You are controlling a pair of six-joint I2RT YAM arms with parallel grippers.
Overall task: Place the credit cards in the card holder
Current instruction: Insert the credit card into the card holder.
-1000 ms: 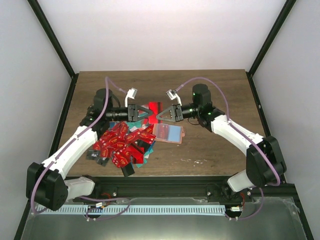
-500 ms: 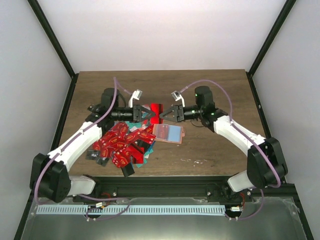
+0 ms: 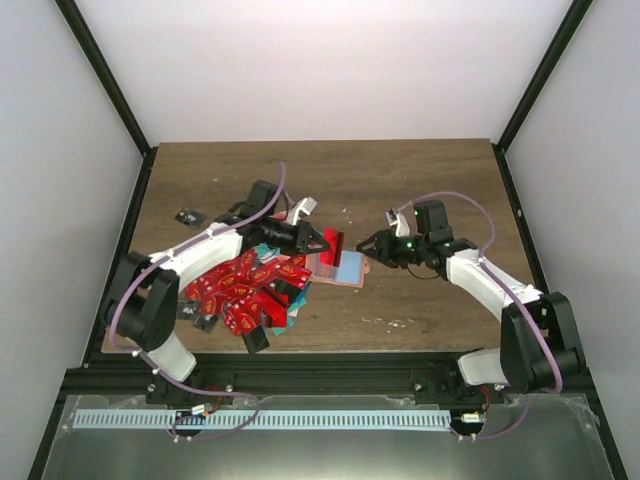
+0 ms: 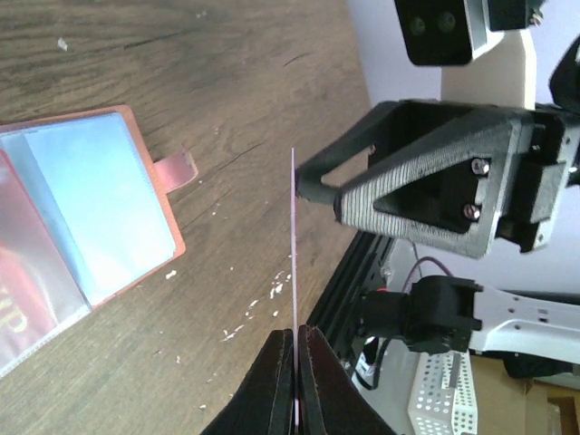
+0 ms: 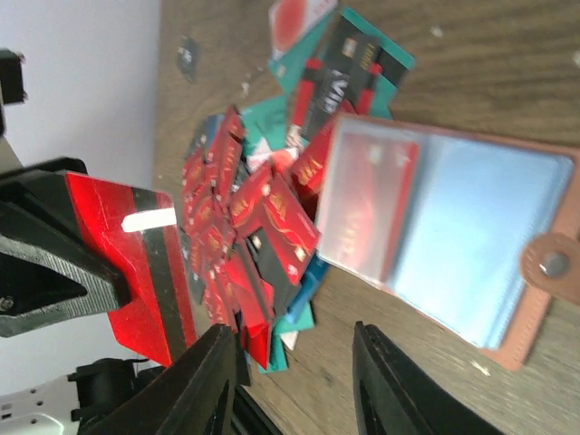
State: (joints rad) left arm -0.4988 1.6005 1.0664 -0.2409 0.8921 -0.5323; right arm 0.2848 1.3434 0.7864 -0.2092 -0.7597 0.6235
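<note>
My left gripper (image 3: pixel 320 241) is shut on a red credit card (image 3: pixel 334 247) with a black stripe, held upright above the left part of the open card holder (image 3: pixel 352 268). In the left wrist view the card (image 4: pixel 294 245) shows edge-on between the shut fingers (image 4: pixel 275 372), and the card holder (image 4: pixel 100 213) lies to the left. My right gripper (image 3: pixel 371 243) stands open and empty just right of the card. In the right wrist view, the right gripper (image 5: pixel 292 332) faces the held card (image 5: pixel 136 263), the card holder (image 5: pixel 471 227) and the pile of credit cards (image 5: pixel 245 217).
The pile of mostly red cards (image 3: pixel 245 290) spreads left of the holder toward the table's front edge. A single black card (image 3: pixel 186 216) lies apart at the far left. White specks dot the wood (image 3: pixel 395 322) in front of the holder.
The red card passed from the right gripper to the left: the left shut on it, the right opened and drew back right. The left arm carried the card nearer, over the holder.
</note>
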